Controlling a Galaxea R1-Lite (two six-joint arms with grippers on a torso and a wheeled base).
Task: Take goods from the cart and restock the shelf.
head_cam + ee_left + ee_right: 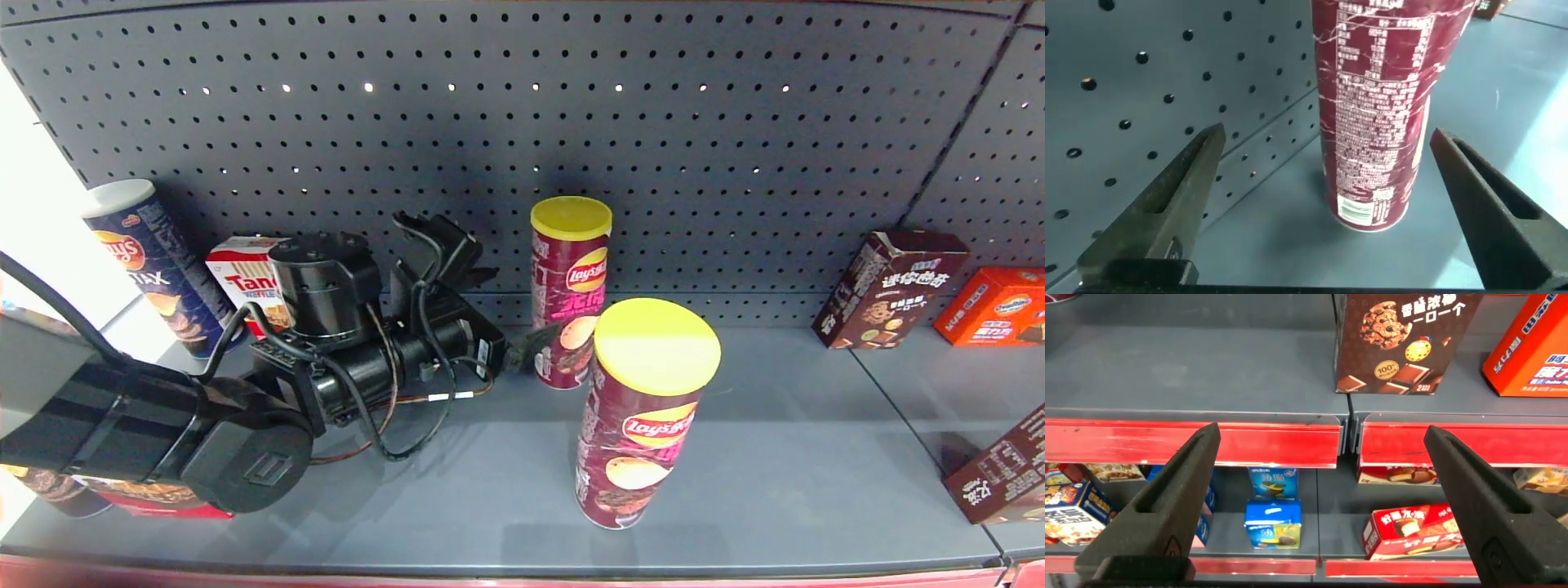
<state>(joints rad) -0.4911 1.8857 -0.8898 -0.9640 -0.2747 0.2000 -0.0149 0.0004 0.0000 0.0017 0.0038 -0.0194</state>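
Two maroon chip cans with yellow lids stand upright on the grey shelf [800, 457]. The rear can [569, 294] is close to the pegboard; the front can [645, 408] is nearer the shelf's edge, to the right. My left gripper [532, 341] has come in from the left, level with the rear can's lower part. In the left wrist view, my left gripper [1327, 135] is open and the rear can [1372, 122] stands just ahead between the fingers, untouched. My right gripper [1323, 431] is open and empty, facing the shelf's red front strip [1274, 441].
A dark blue chip can [151, 261] and a white-red wafer box [245, 273] stand at the back left. At the right are a brown cookie box [890, 286], an orange box [1000, 304] and another brown box [1004, 474]. Lower shelves hold blue boxes [1274, 523].
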